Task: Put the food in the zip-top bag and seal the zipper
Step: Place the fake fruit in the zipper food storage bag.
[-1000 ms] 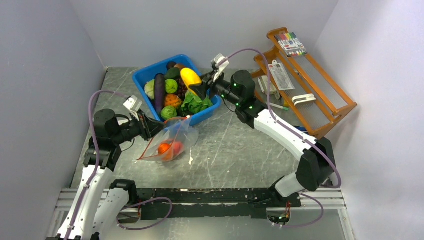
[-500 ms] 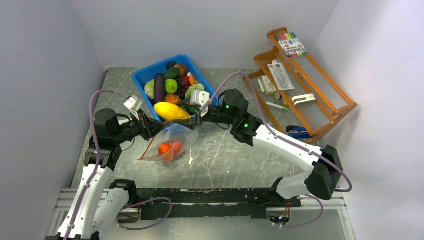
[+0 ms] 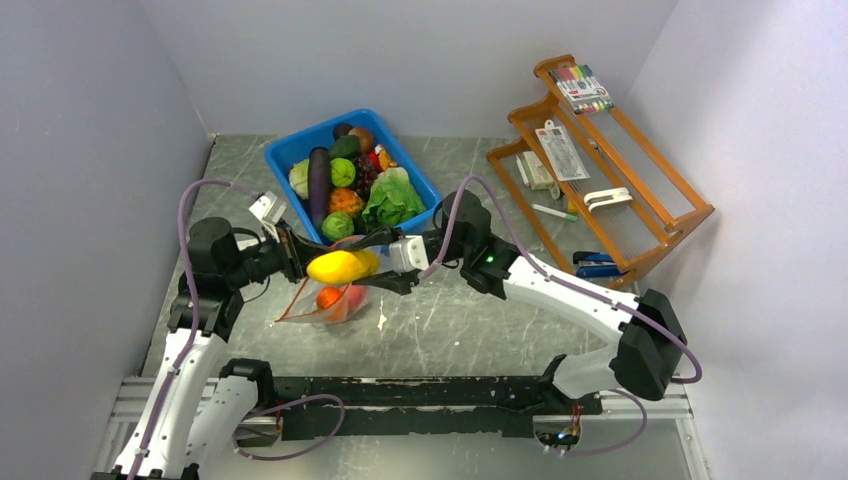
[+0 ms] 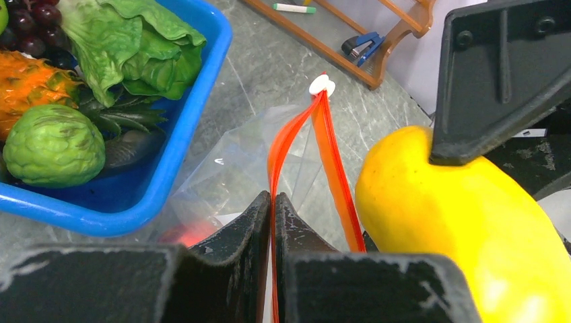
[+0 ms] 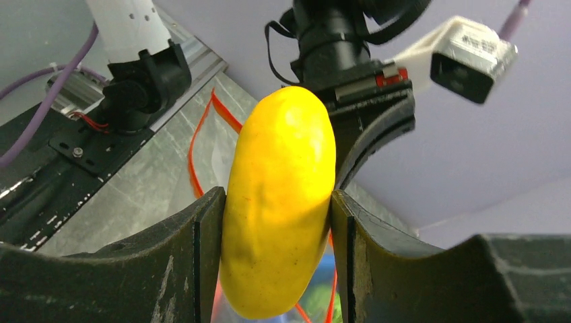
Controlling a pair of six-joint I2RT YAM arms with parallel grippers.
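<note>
My left gripper (image 4: 273,202) is shut on one lip of the red-orange zipper (image 4: 331,151) and holds the zip-top bag's (image 3: 335,300) mouth up and open. The two zipper strips part towards the near end. Orange-red pieces (image 3: 338,297) lie inside the clear bag. My right gripper (image 5: 276,194) is shut on the yellow piece (image 3: 342,266), which hangs lengthwise right at the bag's mouth, beside the left gripper (image 3: 298,255). In the left wrist view the yellow piece (image 4: 464,222) sits just right of the free zipper strip. More food fills the blue bin (image 3: 290,150).
The blue bin stands behind the bag with a purple eggplant (image 3: 318,180), green lettuce (image 3: 392,198) and a green cabbage-like ball (image 3: 338,225). A wooden rack (image 3: 640,215) with markers and a blue stapler (image 3: 598,264) occupies the right side. Grey walls close in left and back.
My right gripper has carried the yellow piece from above the blue bin down and left to the bag's mouth. The left gripper has kept its hold on the zipper.
</note>
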